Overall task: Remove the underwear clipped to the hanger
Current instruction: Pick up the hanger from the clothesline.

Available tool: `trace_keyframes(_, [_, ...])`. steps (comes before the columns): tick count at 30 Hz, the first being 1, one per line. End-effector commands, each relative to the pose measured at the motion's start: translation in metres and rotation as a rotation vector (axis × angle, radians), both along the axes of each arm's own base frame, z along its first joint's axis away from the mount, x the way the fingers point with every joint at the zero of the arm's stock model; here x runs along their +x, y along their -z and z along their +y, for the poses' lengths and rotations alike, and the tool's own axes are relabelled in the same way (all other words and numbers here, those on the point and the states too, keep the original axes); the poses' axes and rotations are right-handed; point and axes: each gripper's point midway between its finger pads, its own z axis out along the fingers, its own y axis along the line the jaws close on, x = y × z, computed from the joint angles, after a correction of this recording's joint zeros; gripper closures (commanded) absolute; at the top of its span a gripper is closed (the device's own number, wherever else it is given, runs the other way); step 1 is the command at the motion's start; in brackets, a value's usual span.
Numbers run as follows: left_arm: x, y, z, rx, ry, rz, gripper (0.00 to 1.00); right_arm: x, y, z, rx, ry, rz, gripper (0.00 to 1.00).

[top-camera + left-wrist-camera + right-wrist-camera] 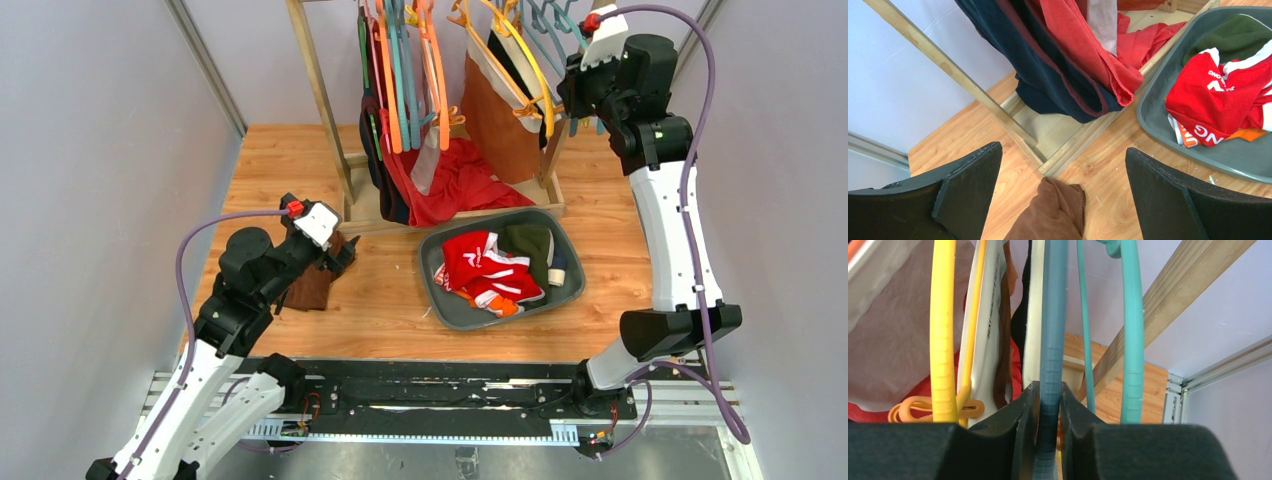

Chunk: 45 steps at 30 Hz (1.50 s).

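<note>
**Right clamped on a hanger bar, left wide open over the table**

Table (300,160): wood top, carries everything.

Rack (320,90): wooden frame on the far half of the table, with a row of coloured hangers on its rail.

My right arm (665,220) reaches up to the rack's right end. My left arm (235,300) is well above the table's left part.

Large red cloth (460,185): hangs mid-rack, its lower end lying in the base frame. A navy cloth (1048,85) hangs just beside it.

Grey bin (570,250): on the table, just in front of the rack base. Red briefs with white trim (485,265) are piled inside it, next to a dark green cloth (530,245).

Brown briefs with white waistband (500,120): hanging at the rack's right part, on the yellow hanger (530,70). I can't tell how they are fastened.

Black briefs (1020,325): only a sliver shows, just beside the brown pair on the rack.

Brown cloth (1053,215): crumpled on the table under my left gripper, not touched.

Left gripper (1063,152): fingers spread fully apart, holding nothing.

Right gripper (1049,390): fingers pinched nearly together on the blue-grey hanger (1053,315), with pads against both sides of its bar. The teal hanger (1133,340) is just to the side, not gripped. The brown briefs hang on the next hanger over from my fingers.
</note>
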Motion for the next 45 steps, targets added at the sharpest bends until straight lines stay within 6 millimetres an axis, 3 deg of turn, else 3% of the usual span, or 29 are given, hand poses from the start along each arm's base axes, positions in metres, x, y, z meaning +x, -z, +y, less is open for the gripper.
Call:
trace_keyframes(1, [0.0, -0.006, 0.0, -0.003, 0.01, -0.032, 0.02, -0.006, -0.036, -0.004, 0.049, 0.01, -0.091, 0.84])
trace_keyframes(7, [-0.001, -0.005, -0.001, -0.002, 0.02, -0.031, 0.02, -0.02, -0.056, -0.007, 0.083, 0.027, -0.146, 0.99])
trace_keyframes(18, [-0.002, -0.004, -0.002, -0.002, 0.027, -0.035, 0.02, -0.041, -0.084, -0.019, 0.113, 0.086, -0.227, 1.0])
trace_keyframes(33, [-0.004, -0.004, -0.002, -0.001, 0.034, -0.041, 0.02, -0.084, -0.062, -0.029, 0.078, 0.094, -0.227, 0.99])
trace_keyframes(45, [-0.005, -0.002, -0.004, 0.0, 0.044, -0.041, 0.02, -0.124, -0.029, -0.04, 0.006, 0.106, -0.197, 0.99])
